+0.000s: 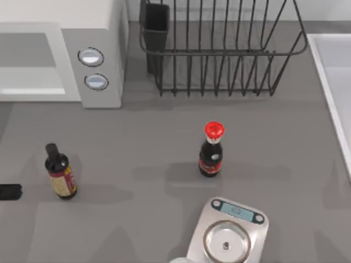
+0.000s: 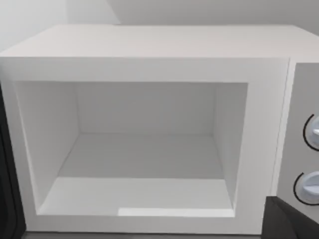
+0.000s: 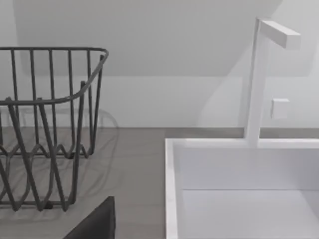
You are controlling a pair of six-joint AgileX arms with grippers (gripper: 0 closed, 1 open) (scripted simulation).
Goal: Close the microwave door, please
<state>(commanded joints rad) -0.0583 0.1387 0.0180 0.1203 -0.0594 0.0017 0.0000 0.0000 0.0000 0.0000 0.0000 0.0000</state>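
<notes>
Silver scale (image 1: 230,235) at 6 o'clock on the grey table (image 1: 137,142), red-capped bottle (image 1: 211,150) just beyond, black-capped bottle (image 1: 60,172) at 8 o'clock. At 10 o'clock, white microwave (image 1: 101,33), cavity gaping wide before the left gripper (image 2: 291,221). Wire rack (image 1: 219,49) at 12, sink (image 1: 329,60) at 3, near the right gripper (image 3: 94,224). Grip of either pincer: cannot tell.

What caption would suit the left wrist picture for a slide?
Facing the white microwave, its cavity open and bare inside, two dials on the grey panel beside it.
</notes>
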